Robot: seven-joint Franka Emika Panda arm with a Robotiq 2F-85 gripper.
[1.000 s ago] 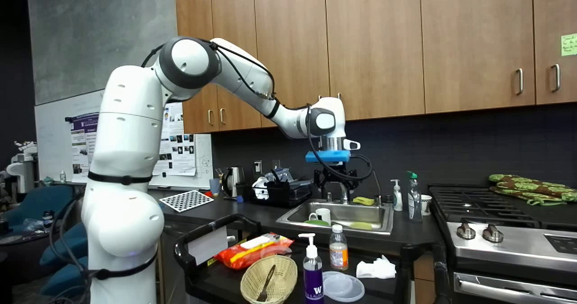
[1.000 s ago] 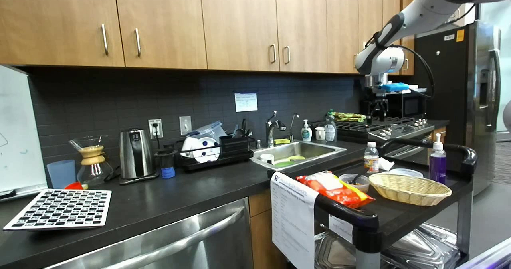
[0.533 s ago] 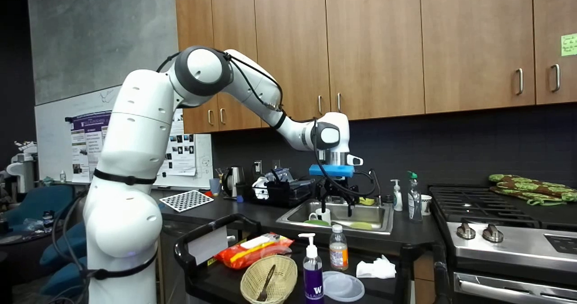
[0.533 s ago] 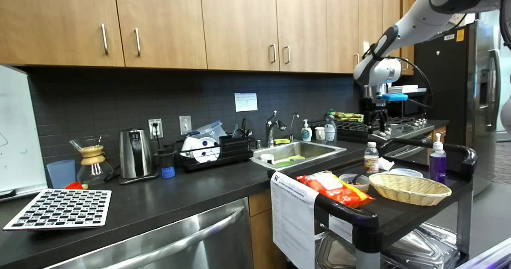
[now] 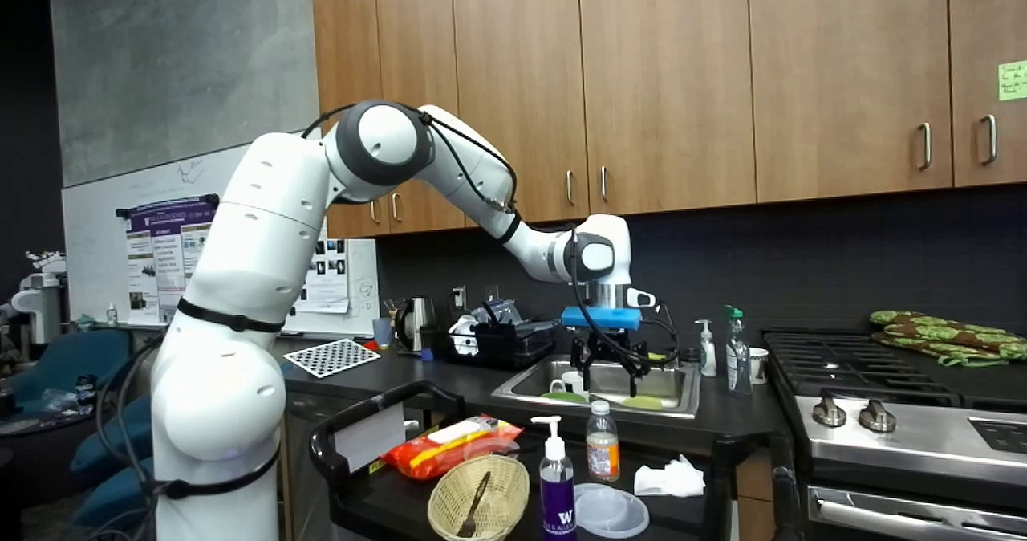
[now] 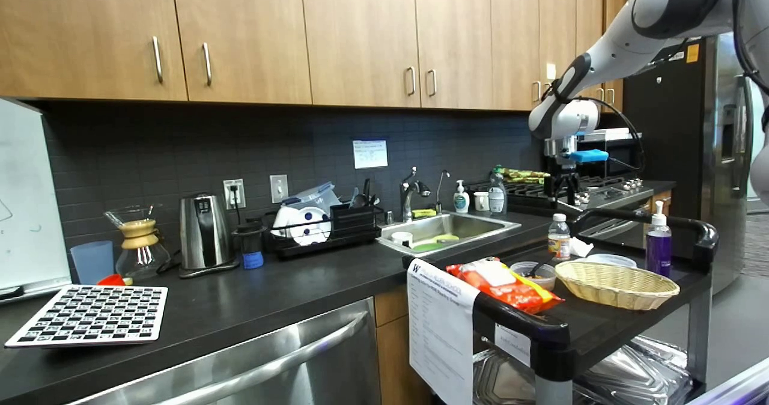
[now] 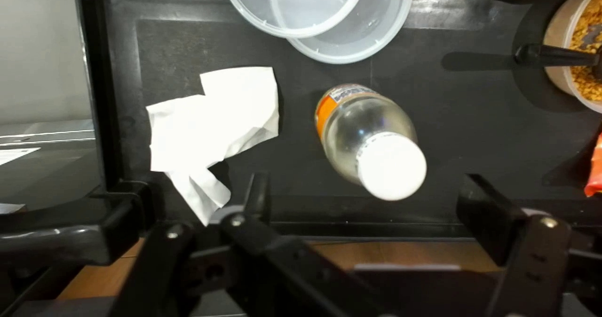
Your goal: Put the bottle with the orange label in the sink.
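Orange-labelled bottle (image 7: 364, 133) upright on black cart (image 7: 470, 138), near crumpled white paper (image 7: 221, 119); pincer (image 5: 610, 388) lowered, spread wide

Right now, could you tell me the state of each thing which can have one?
Gripper: open, empty
Bottle with the orange label: upright, capped
Purple pump bottle: upright
White paper: crumpled
Round tub: uncovered
Red bag: cannot tell if sealed
Sink: holds a mug
Faucet: no flow visible
Upper cabinets: shut
Dishwasher: shut
Oven door: shut
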